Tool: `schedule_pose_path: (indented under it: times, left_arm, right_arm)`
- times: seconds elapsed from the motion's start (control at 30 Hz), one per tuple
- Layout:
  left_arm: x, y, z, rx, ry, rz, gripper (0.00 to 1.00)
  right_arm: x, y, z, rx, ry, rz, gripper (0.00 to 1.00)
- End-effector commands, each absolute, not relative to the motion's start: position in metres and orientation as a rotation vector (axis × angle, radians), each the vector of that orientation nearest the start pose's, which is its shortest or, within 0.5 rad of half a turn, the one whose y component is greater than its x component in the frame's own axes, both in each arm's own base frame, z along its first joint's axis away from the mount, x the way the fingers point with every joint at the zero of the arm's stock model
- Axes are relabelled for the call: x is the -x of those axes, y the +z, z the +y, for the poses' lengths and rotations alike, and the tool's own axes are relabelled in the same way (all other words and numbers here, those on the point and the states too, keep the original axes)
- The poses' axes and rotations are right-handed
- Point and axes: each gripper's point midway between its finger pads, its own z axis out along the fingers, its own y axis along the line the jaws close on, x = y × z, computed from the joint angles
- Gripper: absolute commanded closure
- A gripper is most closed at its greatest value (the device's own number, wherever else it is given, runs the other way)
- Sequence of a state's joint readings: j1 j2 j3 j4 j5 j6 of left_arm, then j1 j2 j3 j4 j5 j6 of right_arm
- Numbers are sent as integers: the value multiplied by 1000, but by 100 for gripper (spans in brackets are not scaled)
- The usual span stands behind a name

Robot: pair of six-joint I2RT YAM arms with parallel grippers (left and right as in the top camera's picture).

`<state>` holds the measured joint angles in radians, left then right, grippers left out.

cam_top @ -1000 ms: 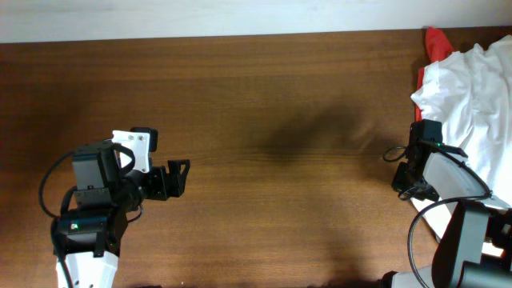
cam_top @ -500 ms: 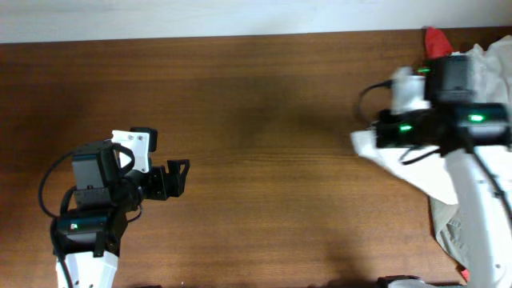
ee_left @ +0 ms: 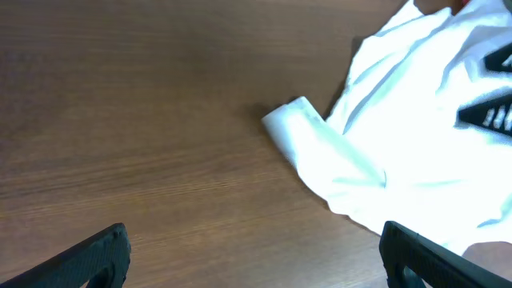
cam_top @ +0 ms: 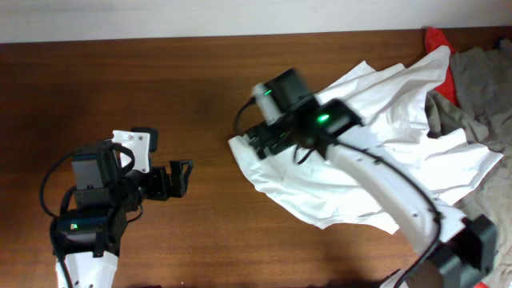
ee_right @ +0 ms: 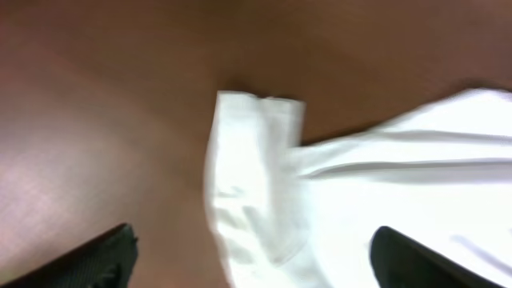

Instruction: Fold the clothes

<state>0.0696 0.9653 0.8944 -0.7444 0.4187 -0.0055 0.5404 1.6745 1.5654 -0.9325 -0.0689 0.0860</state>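
A white shirt (cam_top: 376, 152) lies spread and rumpled across the table's right half, with one sleeve end (ee_left: 294, 120) pointing left. My right gripper (cam_top: 260, 142) hovers over that sleeve (ee_right: 256, 168), jaws wide open with the cloth lying loose below them. My left gripper (cam_top: 182, 178) stands open over bare wood at the left, a short way from the sleeve. Its dark fingertips (ee_left: 100, 254) frame only table, and the shirt (ee_left: 416, 120) fills the upper right of its view.
More clothes are heaped at the far right edge: a red piece (cam_top: 438, 42) and a grey-green garment (cam_top: 480, 76), partly under the white shirt. The right arm (cam_top: 400, 200) reaches diagonally over the shirt from the bottom right. Brown wooden table (cam_top: 120, 88) all around.
The right arm swept from the pile at the right to the table's middle, dragging the white shirt out flat, then opened its jaws and released it. The left arm stayed put.
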Motion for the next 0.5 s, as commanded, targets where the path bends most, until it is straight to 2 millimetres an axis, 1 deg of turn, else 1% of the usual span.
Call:
schedule_pose_path:
  times: [0.0, 0.03, 0.07, 0.1, 0.13, 0.17, 0.23, 0.3, 0.33, 0.4, 0.43, 0.47]
  left_arm:
    - [-281, 208, -71, -160, -627, 2342, 1]
    - [-281, 202, -77, -171, -662, 2365, 1]
    - [-281, 192, -86, -174, -697, 2404, 1]
    - [-282, 182, -97, -191, -731, 2447, 1]
    - [-283, 168, -113, -219, -773, 2497, 1]
    - [-284, 160, -123, -231, -797, 2525, 1]
    - [-288, 131, -156, -246, -873, 2617, 1]
    - [-290, 101, -187, -247, -927, 2694, 1]
    - [-291, 88, -198, -236, -945, 2725, 1]
    - [-289, 62, -221, -217, -976, 2784, 1]
    - [-288, 49, -231, -235, -984, 2802, 1]
    - [-287, 38, -238, -237, -981, 2820, 1]
  right_arm:
    - [-379, 259, 136, 256, 212, 2504, 1]
    - [-375, 259, 107, 173, 186, 2535, 1]
    - [-367, 257, 80, 90, 162, 2581, 1]
    - [-359, 254, 65, 38, 161, 2621, 1]
    - [-349, 248, 48, -22, 152, 2672, 1]
    - [-343, 244, 35, -72, 134, 2705, 1]
    - [-333, 239, 8, -181, 109, 2752, 1]
    - [-327, 237, -9, -257, 94, 2770, 1]
    - [-325, 236, -13, -278, 90, 2776, 1]
    - [-321, 235, -19, -303, 85, 2788, 1]
    - [-321, 234, -19, -303, 85, 2789, 1]
    - [-321, 234, -19, -303, 85, 2788, 1]
